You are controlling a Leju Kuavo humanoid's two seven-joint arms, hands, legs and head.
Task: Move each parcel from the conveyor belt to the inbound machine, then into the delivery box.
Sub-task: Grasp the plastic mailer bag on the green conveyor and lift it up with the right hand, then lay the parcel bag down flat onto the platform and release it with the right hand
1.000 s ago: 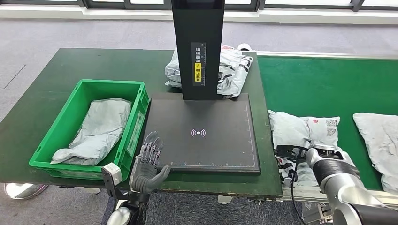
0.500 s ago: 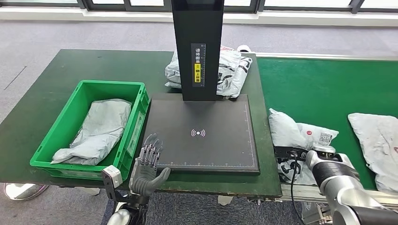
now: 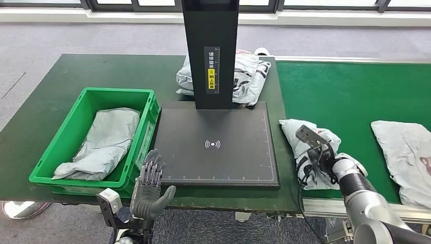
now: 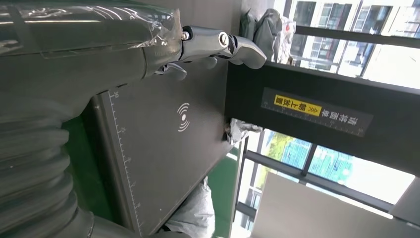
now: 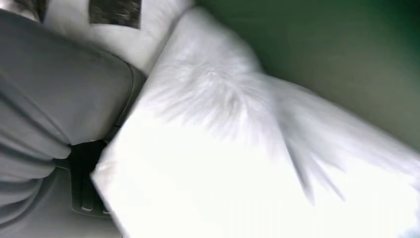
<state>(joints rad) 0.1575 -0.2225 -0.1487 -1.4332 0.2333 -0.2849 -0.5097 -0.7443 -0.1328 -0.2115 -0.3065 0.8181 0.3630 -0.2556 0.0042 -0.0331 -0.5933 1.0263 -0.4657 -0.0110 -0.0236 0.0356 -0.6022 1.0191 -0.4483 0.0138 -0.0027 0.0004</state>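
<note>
1. Right hand [image 3: 321, 157] was clenched on a grey parcel [image 3: 306, 147] at the near left end of the green conveyor belt [image 3: 345, 91], just beside the scanner; I saw the soft plastic bag bunched up and wrinkled around the dark fingers.
2. From the right wrist view the parcel [image 5: 257, 148] looked smooth and white, with creases, but the picture was blurred.
3. Left hand [image 3: 148, 183] stood released at the near edge of the table, its dark fingers apart and pointing up, holding nothing.
4. I saw the inbound machine [image 3: 216, 145] as a flat matte black square plate with a white wireless symbol in the middle and ruler marks on the edges; its black column [image 3: 210, 51] carried a yellow and white label with Chinese writing which I could not read.
5. A green plastic delivery box [image 3: 71, 127] stood left of the plate, with one crumpled grey bag [image 3: 104, 142] inside.
6. Another grey parcel [image 3: 401, 150] lay further right on the belt, and one printed bag [image 3: 249, 76] lay behind the column.
</note>
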